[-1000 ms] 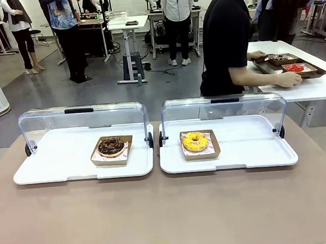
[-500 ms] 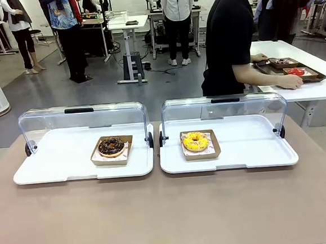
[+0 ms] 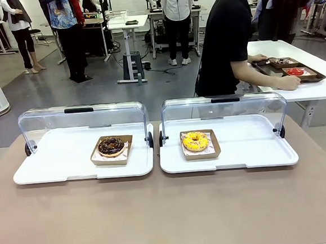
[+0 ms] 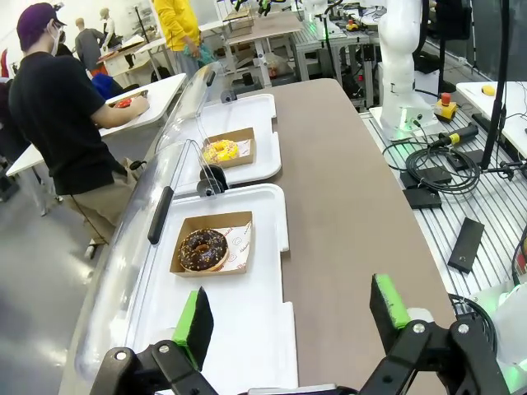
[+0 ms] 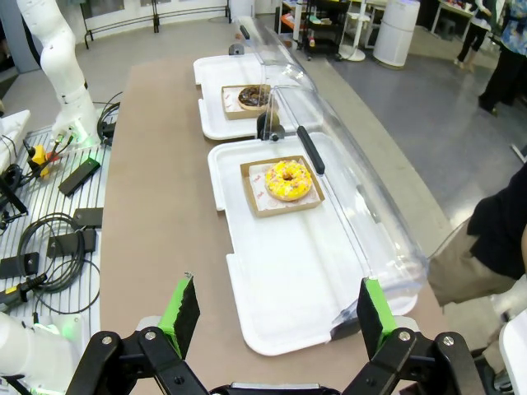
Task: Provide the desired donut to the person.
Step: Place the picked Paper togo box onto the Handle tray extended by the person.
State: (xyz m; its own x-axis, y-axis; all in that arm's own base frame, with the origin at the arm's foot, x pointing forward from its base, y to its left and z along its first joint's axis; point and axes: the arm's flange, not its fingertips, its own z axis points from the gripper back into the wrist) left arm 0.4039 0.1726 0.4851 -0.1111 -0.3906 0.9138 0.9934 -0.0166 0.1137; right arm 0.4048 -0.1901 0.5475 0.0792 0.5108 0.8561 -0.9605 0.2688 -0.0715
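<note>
Two white trays are set side by side on the brown tabletop [image 3: 170,212], each with a clear hinged lid raised at its far edge. On the left tray [image 3: 53,164], a chocolate donut [image 3: 111,146] is seated in a shallow cardboard box [image 3: 101,159] in the tray's right half. On the right tray [image 3: 255,148], a yellow donut [image 3: 195,141] is seated in a matching cardboard box [image 3: 211,150], toward the tray's left half. The two trays are just beside each other, with a narrow gap between them.

The person [image 3: 227,38] in the black shirt is positioned beyond the far edge of the tabletop, turned away toward a white side table [image 3: 318,90]. One hand [image 3: 289,81] is rested on a dark tray [image 3: 312,79] on that side table.

In the left wrist view, the left gripper [image 4: 292,317] is held above the near end of the left tray, its fingers [image 4: 194,327] spread wide and released, with nothing between them. In the right wrist view, the right gripper [image 5: 276,317] is held above the near end of the right tray, its fingers [image 5: 182,315] likewise released and empty. Both donuts lie well apart from the fingers.
</note>
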